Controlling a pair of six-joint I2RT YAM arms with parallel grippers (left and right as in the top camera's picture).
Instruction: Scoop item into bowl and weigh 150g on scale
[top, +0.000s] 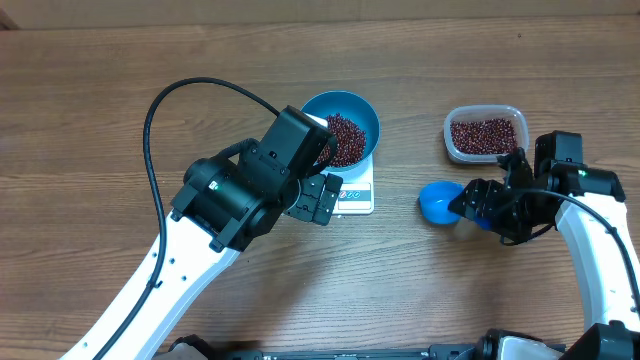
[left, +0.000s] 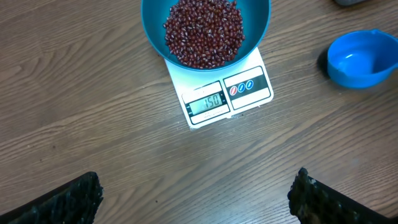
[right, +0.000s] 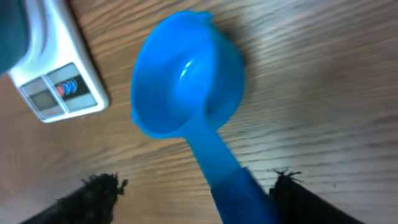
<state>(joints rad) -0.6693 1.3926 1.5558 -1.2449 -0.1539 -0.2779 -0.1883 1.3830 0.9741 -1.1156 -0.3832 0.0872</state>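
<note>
The teal bowl (top: 368, 112) sits on the white scale (top: 358, 195) and holds a heap of red-brown beans (top: 346, 138). In the left wrist view the bowl (left: 258, 25) with its beans (left: 204, 31) rests on the scale (left: 230, 93), whose display reads 150. My left gripper (top: 322, 198) hovers open just in front of the scale, nothing between its fingers (left: 74, 199). My right gripper (right: 196, 190) is open around the handle of the empty blue scoop (right: 180, 81), which is tilted with its handle still up off the table (top: 438, 203). The handle lies close to the right finger.
A clear plastic tub (top: 485, 134) holding more beans stands at the back right, just behind the right arm. The left arm's black body covers part of the bowl's left side from overhead. Bare wooden table surrounds the scale.
</note>
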